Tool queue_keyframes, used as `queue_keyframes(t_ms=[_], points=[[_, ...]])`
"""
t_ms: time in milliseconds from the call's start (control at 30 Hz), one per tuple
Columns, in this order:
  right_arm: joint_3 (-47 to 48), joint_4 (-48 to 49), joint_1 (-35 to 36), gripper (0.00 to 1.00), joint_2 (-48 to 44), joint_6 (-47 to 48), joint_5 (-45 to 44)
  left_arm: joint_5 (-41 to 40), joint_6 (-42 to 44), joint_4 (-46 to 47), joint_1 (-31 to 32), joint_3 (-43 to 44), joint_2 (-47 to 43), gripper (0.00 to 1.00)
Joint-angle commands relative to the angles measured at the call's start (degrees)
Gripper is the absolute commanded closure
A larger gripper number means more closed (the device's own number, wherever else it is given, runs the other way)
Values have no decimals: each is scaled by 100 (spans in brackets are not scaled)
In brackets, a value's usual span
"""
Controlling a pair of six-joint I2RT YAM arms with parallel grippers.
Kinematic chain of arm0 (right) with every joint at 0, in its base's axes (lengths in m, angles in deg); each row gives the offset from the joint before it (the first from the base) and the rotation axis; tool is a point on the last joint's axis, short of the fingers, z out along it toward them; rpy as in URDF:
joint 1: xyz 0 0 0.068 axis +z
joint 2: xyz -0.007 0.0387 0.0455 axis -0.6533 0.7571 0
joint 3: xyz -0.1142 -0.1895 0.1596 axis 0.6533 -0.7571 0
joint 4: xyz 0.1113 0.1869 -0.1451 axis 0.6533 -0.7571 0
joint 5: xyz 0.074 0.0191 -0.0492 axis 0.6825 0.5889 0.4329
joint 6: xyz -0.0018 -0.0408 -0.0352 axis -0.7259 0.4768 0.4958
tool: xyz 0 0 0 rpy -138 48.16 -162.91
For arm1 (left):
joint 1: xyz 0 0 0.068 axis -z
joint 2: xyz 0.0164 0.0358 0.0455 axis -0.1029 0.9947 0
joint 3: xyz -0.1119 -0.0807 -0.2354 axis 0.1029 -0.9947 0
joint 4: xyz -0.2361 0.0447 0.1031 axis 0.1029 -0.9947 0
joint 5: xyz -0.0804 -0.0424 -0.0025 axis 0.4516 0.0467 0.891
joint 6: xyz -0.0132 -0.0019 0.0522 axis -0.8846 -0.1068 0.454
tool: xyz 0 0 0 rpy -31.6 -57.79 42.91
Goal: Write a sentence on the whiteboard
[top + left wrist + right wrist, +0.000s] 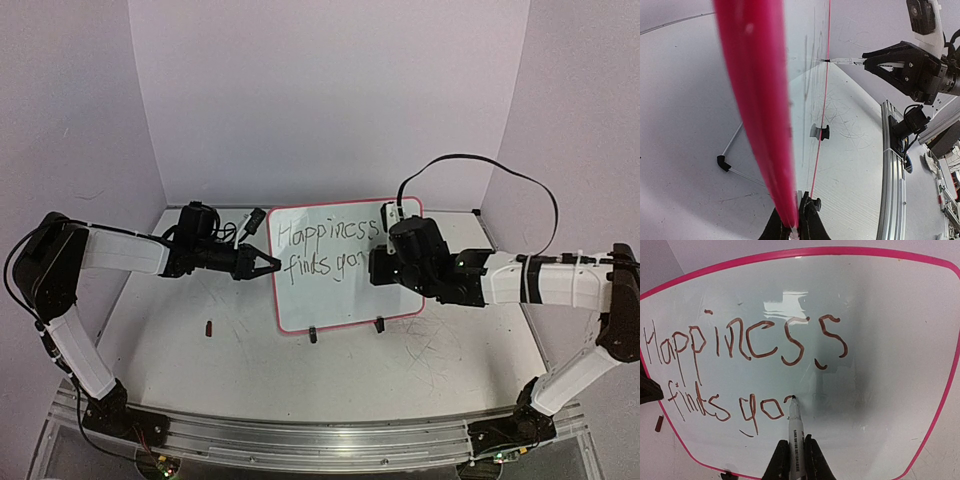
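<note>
The whiteboard (345,300), white with a red-pink frame and two black clip feet, stands upright at the table's middle. The sentence (325,248) on it reads "Happiness" above "finds yo" in dark marker. In the right wrist view the lettering (745,340) covers the board's left and middle. My right gripper (795,455) is shut on a white marker (794,430), its tip touching the board just right of "yo". My left gripper (792,225) is shut on the board's left pink edge (757,100). In the top view the left gripper (268,265) is at the board's left edge and the right gripper (378,265) at its right part.
A small dark red marker cap (209,327) lies on the scuffed tabletop left of the board. A black cable (480,165) loops above the right arm. A metal rail (320,445) runs along the near edge. Walls close the sides and back.
</note>
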Motion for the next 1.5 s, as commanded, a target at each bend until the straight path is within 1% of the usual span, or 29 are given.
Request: queue_keyframes(t_ms=[0, 800, 967, 1100, 1467], points=[[206, 129, -21, 100, 121, 60, -89, -835, 385, -436, 40, 31, 165, 100], [-255, -28, 68, 100, -28, -251, 42, -830, 388, -433, 40, 26, 189, 100], [-275, -28, 67, 100, -38, -281, -93, -829, 392, -435, 40, 25, 190, 100], [-212, -217, 67, 100, -75, -215, -310, -822, 389, -432, 40, 10, 189, 100], [-90, -318, -50, 100, -137, -72, -410, -827, 392, -436, 40, -6, 164, 100]])
